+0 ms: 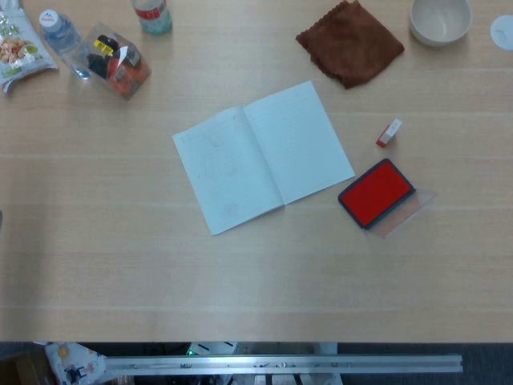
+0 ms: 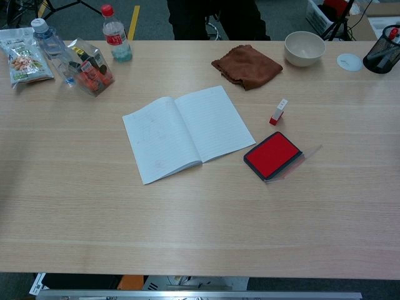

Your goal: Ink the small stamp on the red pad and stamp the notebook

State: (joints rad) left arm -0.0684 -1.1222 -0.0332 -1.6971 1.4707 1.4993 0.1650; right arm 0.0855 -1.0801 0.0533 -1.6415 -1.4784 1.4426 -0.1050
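An open notebook (image 1: 263, 156) (image 2: 187, 132) with lined white pages lies flat at the middle of the table. To its right sits the red ink pad (image 1: 376, 192) (image 2: 272, 155) in a dark frame, its clear lid folded open beside it. The small stamp (image 1: 389, 133) (image 2: 278, 112), white with a red end, lies on the table just beyond the pad. Neither hand shows in the head view or the chest view.
A brown cloth (image 1: 349, 42) (image 2: 246, 65) and a white bowl (image 1: 440, 19) (image 2: 304, 47) sit at the far right. Bottles (image 2: 116, 34), a clear box of small items (image 2: 89, 67) and a snack bag (image 2: 22, 57) crowd the far left. A black mesh pen cup (image 2: 382, 55) stands far right.
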